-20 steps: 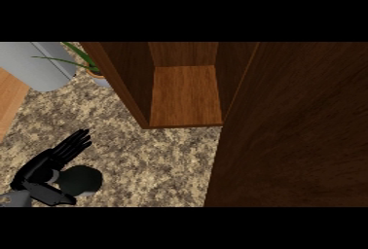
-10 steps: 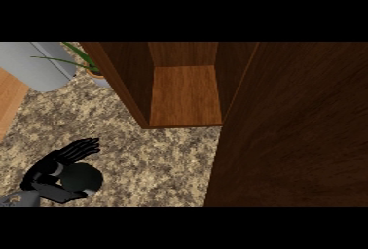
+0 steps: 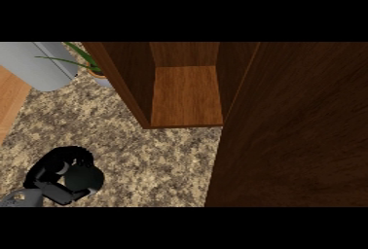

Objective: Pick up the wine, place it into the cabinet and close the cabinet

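At lower left: left hand (image 3: 54, 170) over the counter (image 3: 144, 160), its grey forearm cut by the view's edge.
Fingers: curled over and round a dark, rounded thing, which they partly hide.
Wine (image 3: 82, 179): that dark rounded thing, seen from above, by the look of it the bottle; it sits in the left hand's grasp near the counter's front, well apart from the cabinet.
Right hand: out of view.
Cabinet (image 3: 185, 95): wooden, open, at the upper middle; its lit floor panel shows between dark side walls.
Door (image 3: 295, 131): a broad dark panel filling the right side, swung out toward the viewer over the counter.
Counter: speckled stone, beige and brown, reaching from the cabinet's foot to the lower edge.
Upper left: a grey block (image 3: 39, 63), with green leaves (image 3: 81, 57) just beside the cabinet's left wall.
Left edge: a strip of pale wood (image 3: 10, 104) beside the stone.
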